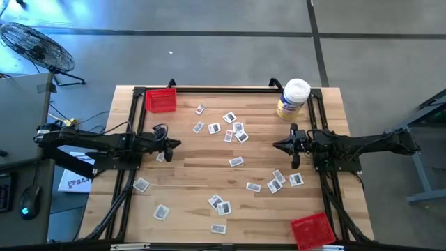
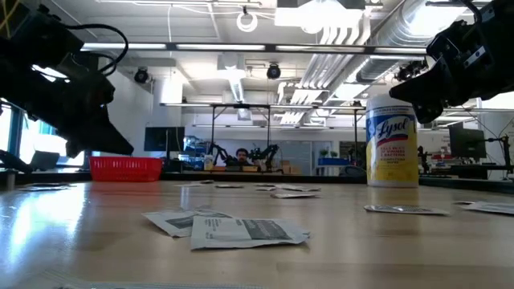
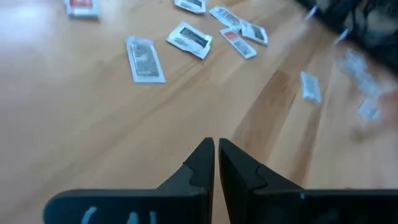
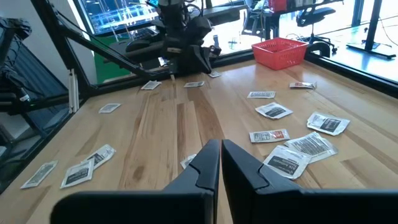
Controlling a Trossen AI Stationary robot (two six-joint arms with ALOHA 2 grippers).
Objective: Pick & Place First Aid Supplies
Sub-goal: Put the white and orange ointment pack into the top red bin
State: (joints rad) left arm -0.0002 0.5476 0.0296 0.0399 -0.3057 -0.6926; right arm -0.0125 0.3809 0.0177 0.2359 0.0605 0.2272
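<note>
Packets (image 1: 235,162) lie scattered across the table (image 1: 188,174), between both grippers. Left gripper (image 1: 177,144) and right gripper (image 1: 276,146) hover clenched, empty, apart from all packets.

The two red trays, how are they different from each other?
The far red tray sits by the table's back edge on the left arm's side; the near red tray sits at the front edge on the right arm's side. The far one lies nearly square to the table; the near one is turned askew. Both are red, meshed, and look empty.
</note>
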